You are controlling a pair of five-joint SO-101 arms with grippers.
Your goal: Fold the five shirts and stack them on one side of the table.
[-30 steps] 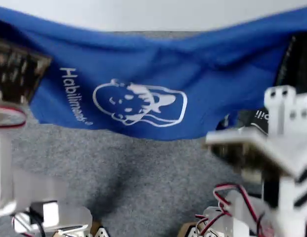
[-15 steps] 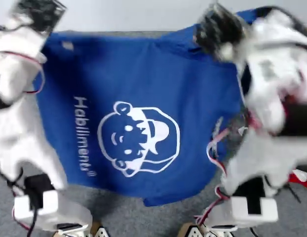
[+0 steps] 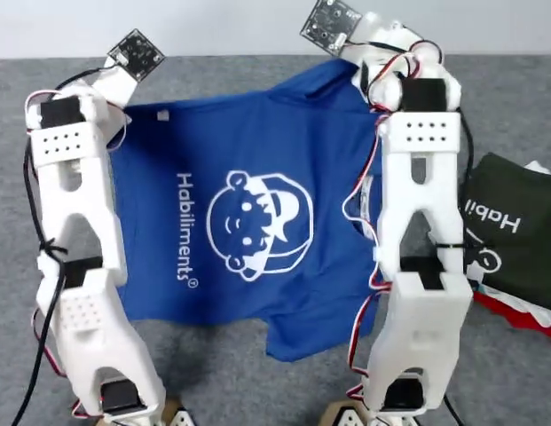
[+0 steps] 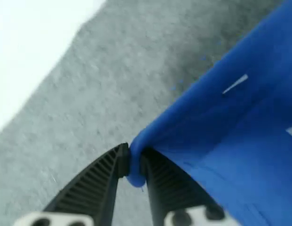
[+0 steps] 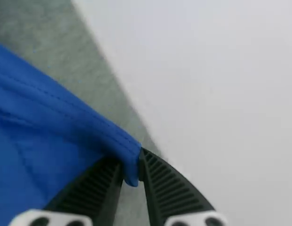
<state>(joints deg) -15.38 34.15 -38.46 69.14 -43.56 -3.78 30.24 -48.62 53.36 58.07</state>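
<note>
Change: blue shirt [image 3: 248, 222], a second ago hanging as a band across the far side with the arms drawn back, now is spread out over the counter [image 3: 222, 386] with its far edge still held up, print up. Both arms have come down and inward over its two side edges.
Left end effector [image 4: 132, 157]: pressed together on a far corner fold of the blue shirt, cloth pinched between the jaws.
Right end effector [image 5: 130, 165]: pinching the hem at the other far corner, close to the white wall [image 3: 240, 27].
Blue shirt position: runs from both end effectors back toward the arm bases; one near corner rumpled.
Dark green shirt [image 3: 510, 231]: folded, outboard of the right end effector beside the right arm, lying on red cloth [image 3: 515, 312].
</note>
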